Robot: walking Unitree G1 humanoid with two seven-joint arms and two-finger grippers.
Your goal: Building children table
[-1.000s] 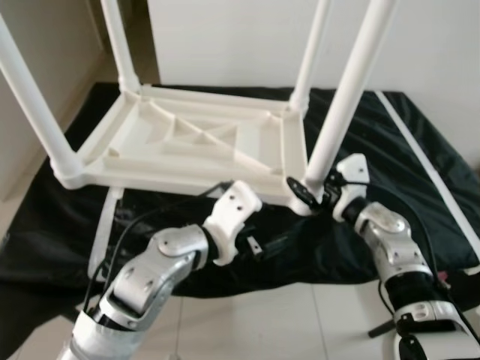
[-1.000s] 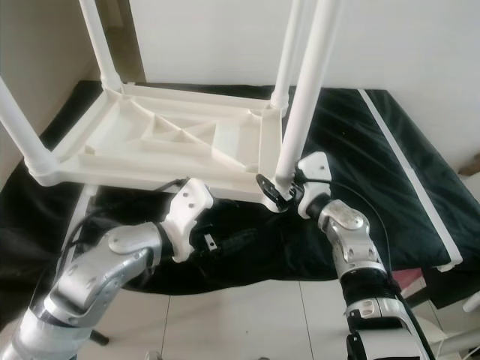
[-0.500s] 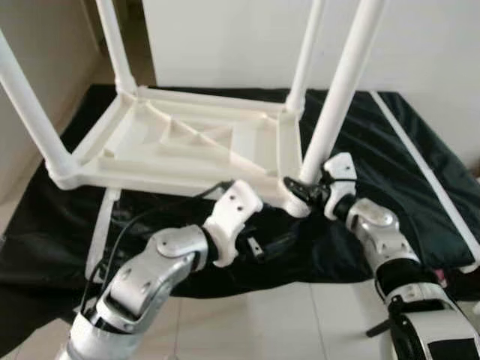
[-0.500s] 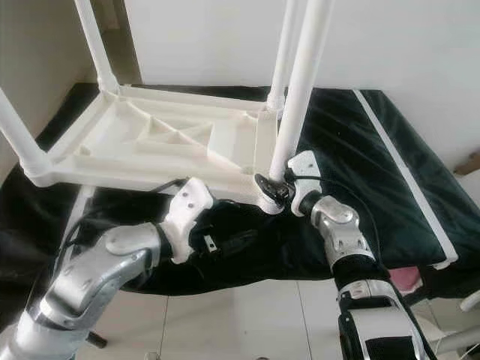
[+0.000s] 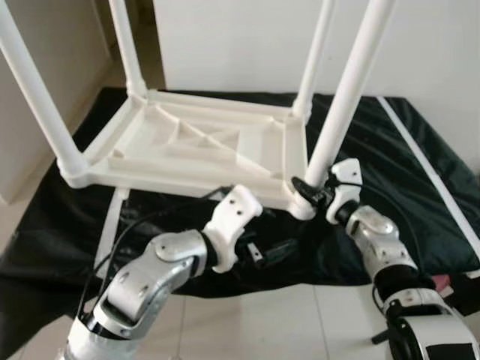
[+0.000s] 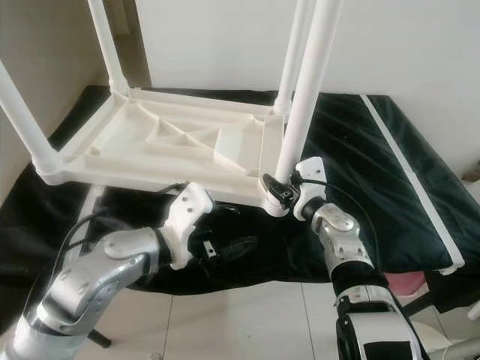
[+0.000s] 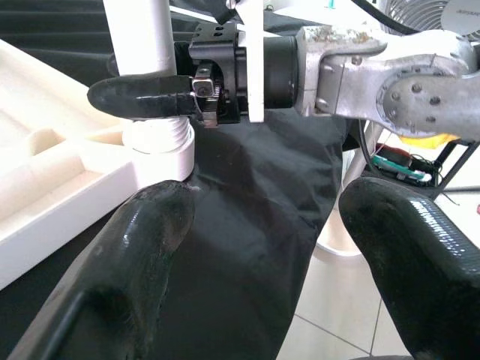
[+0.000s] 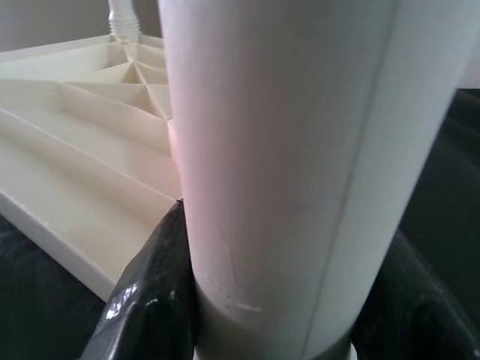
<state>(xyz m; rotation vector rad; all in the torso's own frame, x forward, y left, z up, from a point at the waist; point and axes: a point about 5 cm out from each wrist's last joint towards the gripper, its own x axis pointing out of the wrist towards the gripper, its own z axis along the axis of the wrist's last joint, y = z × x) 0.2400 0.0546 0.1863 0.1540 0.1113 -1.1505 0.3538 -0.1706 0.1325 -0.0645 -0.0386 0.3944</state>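
Observation:
A white plastic children's table (image 5: 195,146) lies upside down on a black cloth (image 5: 390,157), its legs pointing up. My right gripper (image 5: 304,191) is shut on the base of the near right leg (image 5: 341,105), just above its threaded socket at the table's corner. In the right wrist view that leg (image 8: 285,165) stands between the black fingers (image 8: 146,300). My left gripper (image 5: 274,251) hangs open below the table's front edge, a little left of that corner. In the left wrist view its fingers (image 7: 142,247) are spread with nothing between them, facing the right gripper (image 7: 150,97).
The black cloth covers a low platform against a white wall (image 5: 247,37). A white strip (image 5: 427,172) runs along the cloth's right side. Pale floor tiles (image 5: 277,322) lie in front. Another white strip runs along the cloth under the table's left front corner.
The camera has shifted a little, so the whole scene sits slightly differently. My right gripper keeps its hold on the leg's base. The left gripper stays open in about the same place.

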